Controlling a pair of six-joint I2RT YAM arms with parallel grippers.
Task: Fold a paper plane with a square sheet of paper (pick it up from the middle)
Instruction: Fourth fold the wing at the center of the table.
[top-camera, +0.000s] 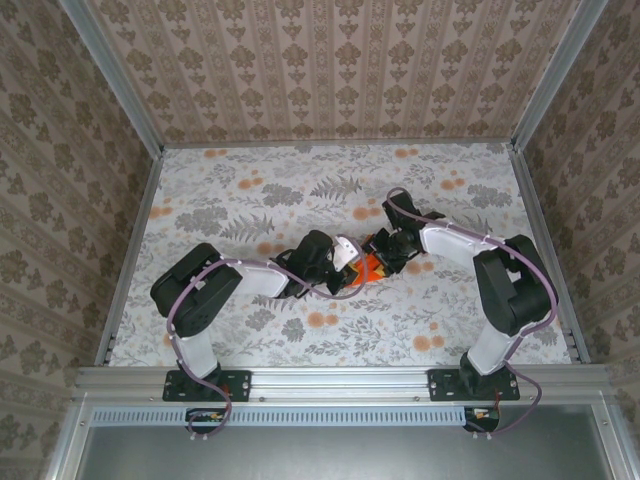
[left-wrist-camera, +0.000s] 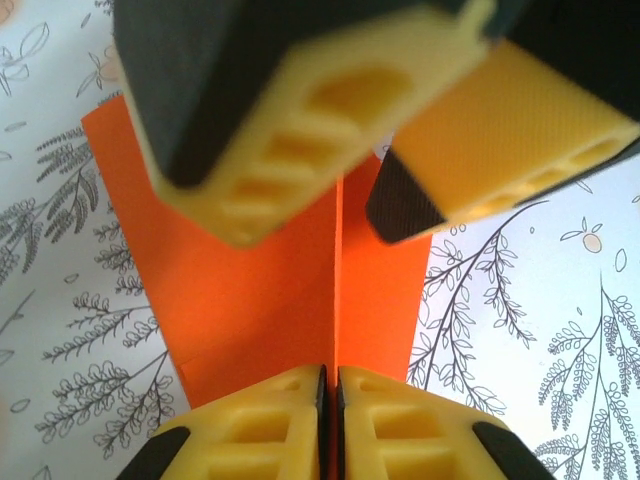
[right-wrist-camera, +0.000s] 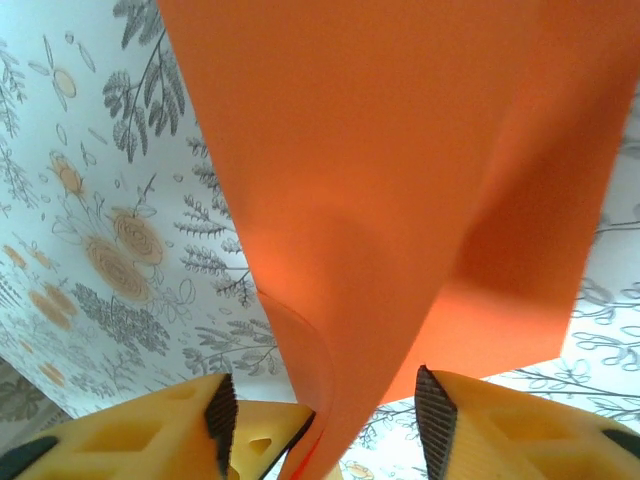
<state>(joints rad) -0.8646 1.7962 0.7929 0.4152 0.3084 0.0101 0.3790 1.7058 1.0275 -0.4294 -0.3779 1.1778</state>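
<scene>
Left gripper (left-wrist-camera: 330, 378), at nine o'clock of the orange paper (left-wrist-camera: 250, 300), pinches its crease. Right gripper (right-wrist-camera: 325, 405), two o'clock, gapes around it.

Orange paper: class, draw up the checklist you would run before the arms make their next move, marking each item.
1. Left gripper shut on the orange paper: ok.
2. Right gripper jaws apart, paper passing between them: ok.
3. Centre crease straight in the left wrist view: ok.
4. Paper free of tears: cannot tell.
5. Paper clear of the tablecloth: cannot tell.
</scene>
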